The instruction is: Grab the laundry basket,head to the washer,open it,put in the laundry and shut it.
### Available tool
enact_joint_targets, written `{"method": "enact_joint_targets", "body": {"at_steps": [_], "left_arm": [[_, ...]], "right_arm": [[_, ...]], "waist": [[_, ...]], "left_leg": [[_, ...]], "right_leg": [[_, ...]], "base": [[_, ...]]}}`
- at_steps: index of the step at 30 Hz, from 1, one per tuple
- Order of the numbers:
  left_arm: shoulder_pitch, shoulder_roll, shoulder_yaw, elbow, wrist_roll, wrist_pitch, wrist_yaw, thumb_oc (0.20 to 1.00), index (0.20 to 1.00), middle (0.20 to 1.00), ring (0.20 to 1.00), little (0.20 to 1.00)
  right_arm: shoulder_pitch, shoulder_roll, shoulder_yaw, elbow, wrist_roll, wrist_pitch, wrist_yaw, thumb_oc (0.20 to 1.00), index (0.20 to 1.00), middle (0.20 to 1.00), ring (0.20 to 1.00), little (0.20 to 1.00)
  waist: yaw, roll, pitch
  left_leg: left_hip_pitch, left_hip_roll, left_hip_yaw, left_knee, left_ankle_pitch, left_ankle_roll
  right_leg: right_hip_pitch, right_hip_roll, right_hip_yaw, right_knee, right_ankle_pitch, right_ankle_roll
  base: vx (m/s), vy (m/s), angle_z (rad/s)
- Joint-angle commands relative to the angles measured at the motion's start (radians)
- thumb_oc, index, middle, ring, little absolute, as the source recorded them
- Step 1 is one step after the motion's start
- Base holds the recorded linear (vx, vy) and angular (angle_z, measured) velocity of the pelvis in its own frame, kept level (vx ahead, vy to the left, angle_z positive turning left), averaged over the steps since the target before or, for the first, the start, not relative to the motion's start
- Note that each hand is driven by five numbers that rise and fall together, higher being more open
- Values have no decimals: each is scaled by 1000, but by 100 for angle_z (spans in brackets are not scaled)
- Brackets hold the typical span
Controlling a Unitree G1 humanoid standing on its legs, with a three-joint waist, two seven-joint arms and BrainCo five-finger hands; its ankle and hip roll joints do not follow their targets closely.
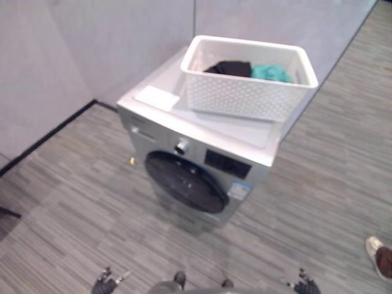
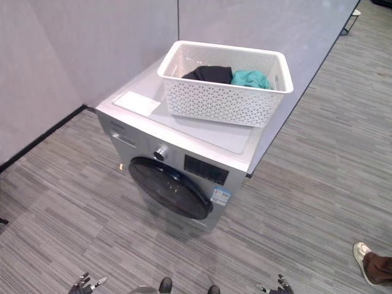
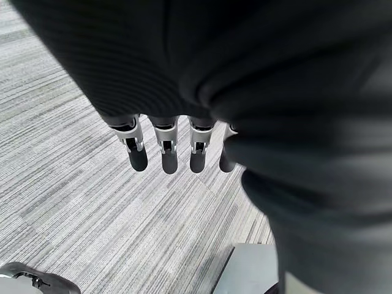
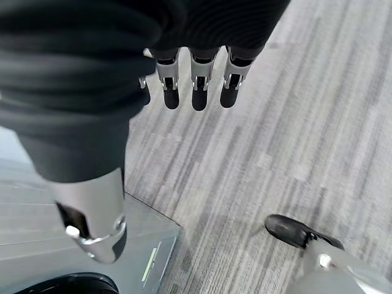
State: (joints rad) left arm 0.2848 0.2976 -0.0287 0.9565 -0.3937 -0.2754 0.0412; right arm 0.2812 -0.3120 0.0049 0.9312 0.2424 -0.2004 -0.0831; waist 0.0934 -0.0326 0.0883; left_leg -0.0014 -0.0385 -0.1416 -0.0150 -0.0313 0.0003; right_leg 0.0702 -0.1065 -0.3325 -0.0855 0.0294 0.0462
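The grey striped floor [image 2: 318,184] spreads around everything, meeting pale wall panels [image 2: 92,43] behind. On it stands the washer [image 2: 177,156], silver-bodied, its round dark door [image 2: 168,188] closed on the front face. Above the door sit a knob [image 2: 161,152] and a dark display panel [image 2: 206,169], and a small label [image 2: 221,196] is stuck just beside the door's edge. A flat white sheet lies at the near left corner of the washer's top.

The white perforated laundry basket [image 2: 220,101] rests on top of the washer, towards its back. Inside it lie a black garment [image 2: 208,73] and a teal garment [image 2: 250,78], touching each other, the teal one to the right.

A person's shoe [image 2: 367,257] shows at the right edge of the floor, well apart from the washer.

The left hand [image 3: 165,147] hangs low over the bare floor, fingers [image 3: 137,156] straight and relaxed, holding nothing. The right hand [image 4: 196,86] likewise hangs down beside the robot, its fingers [image 4: 171,92] loosely extended and empty, with a corner of the washer visible past it. Both hands are well apart from the basket
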Motion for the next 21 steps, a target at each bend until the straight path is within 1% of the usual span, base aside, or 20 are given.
{"method": "enact_joint_targets", "body": {"at_steps": [1, 3, 4, 12, 18, 21], "left_arm": [[0, 3, 20, 30, 4, -19, 3, 1000, 1000, 1000, 1000, 1000], [-4, 0, 23, 28, -4, -15, -3, 1000, 1000, 1000, 1000, 1000], [-156, -4, -33, -142, -94, 40, 19, 1000, 1000, 1000, 1000, 1000], [-142, -19, -34, -130, -92, 47, 12, 1000, 1000, 1000, 1000, 1000], [-133, -20, -42, -129, -81, 56, 6, 1000, 1000, 1000, 1000, 1000], [-130, -22, -41, -122, -75, 57, 6, 1000, 1000, 1000, 1000, 1000]], "right_arm": [[22, -40, -6, -9, 63, -11, 4, 1000, 1000, 1000, 1000, 1000], [15, -33, -13, 8, 88, -5, 12, 1000, 1000, 1000, 1000, 1000], [-140, -29, 114, -22, 127, 59, 56, 1000, 1000, 1000, 1000, 1000], [-127, -22, 105, 7, 125, 62, 62, 1000, 1000, 1000, 1000, 1000], [-125, -19, 129, -12, 111, 64, 71, 1000, 1000, 1000, 1000, 1000], [-129, -20, 159, -30, 81, 65, 69, 1000, 1000, 1000, 1000, 1000]], "waist": [[2, 29, -69], [2, 29, -70], [-46, 5, 20], [-56, -1, -1], [-52, 2, -7], [-46, 3, -13]], "left_leg": [[-96, 69, 14, -4, 87, -26], [-94, 69, 14, -6, 87, -26], [-57, 104, 138, -2, 11, -42], [-6, 112, 138, -39, 15, -46], [13, 113, 138, -55, 15, -48], [19, 113, 138, -61, 15, -48]], "right_leg": [[-39, -42, 17, 95, -69, 39], [-38, -42, 18, 94, -68, 39], [-83, -88, 73, 100, -31, 77], [-37, -74, 84, 71, -38, 78], [-21, -72, 86, 60, -41, 80], [-13, -73, 86, 47, -40, 81]], "base": [[0, 0, 0], [0, 0, 0], [31, -23, -1], [69, -38, -2], [29, -12, 13], [17, -6, 5]]}}
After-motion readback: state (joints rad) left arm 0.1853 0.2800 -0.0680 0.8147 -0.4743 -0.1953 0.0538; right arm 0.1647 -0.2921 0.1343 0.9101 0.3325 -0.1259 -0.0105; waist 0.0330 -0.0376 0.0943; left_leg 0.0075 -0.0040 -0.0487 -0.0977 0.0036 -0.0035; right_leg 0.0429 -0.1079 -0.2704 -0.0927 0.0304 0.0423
